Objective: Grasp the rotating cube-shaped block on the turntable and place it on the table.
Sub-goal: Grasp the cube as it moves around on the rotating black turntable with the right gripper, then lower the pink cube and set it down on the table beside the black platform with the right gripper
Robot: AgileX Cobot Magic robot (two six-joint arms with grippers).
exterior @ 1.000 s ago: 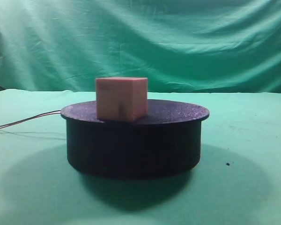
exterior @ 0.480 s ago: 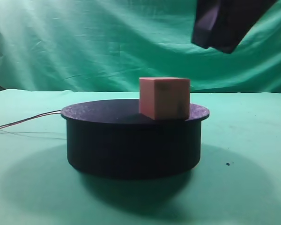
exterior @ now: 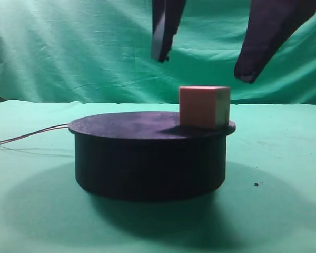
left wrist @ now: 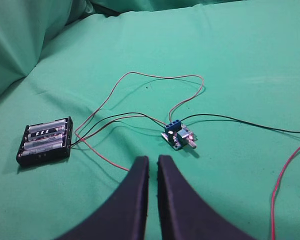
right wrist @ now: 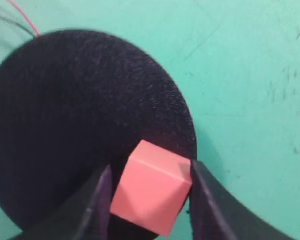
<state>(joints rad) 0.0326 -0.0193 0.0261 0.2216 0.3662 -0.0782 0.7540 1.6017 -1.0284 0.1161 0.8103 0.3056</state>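
Dropping into the exterior view from above, the right pincer (exterior: 208,66) now shows both dark fingers, spread wide apart and hanging over the cube-shaped block (exterior: 204,106); half a second ago only one dark mass showed at the top right, and a second ago no arm was in sight. The block has meanwhile ridden round on the turntable (exterior: 150,158), from left of centre to the disc's right rim, where it now sits close to the overhang. From the right wrist view the block (right wrist: 151,194) lies between the two fingers (right wrist: 92,207), one corner turned toward the camera, so its faces look skewed to the pads. Contact cannot be told from that view; the exterior view shows the tips clearly above the block. That puts the task at the approach: nothing is gripped, and timing the descent against the spin seems the hard part.

Away from all this, the left pincer (left wrist: 153,165) holds its fingers nearly together with nothing between them, above the green worktop (left wrist: 240,60), near a battery holder (left wrist: 44,140) and a small controller board (left wrist: 178,136) joined by wires (left wrist: 140,95).
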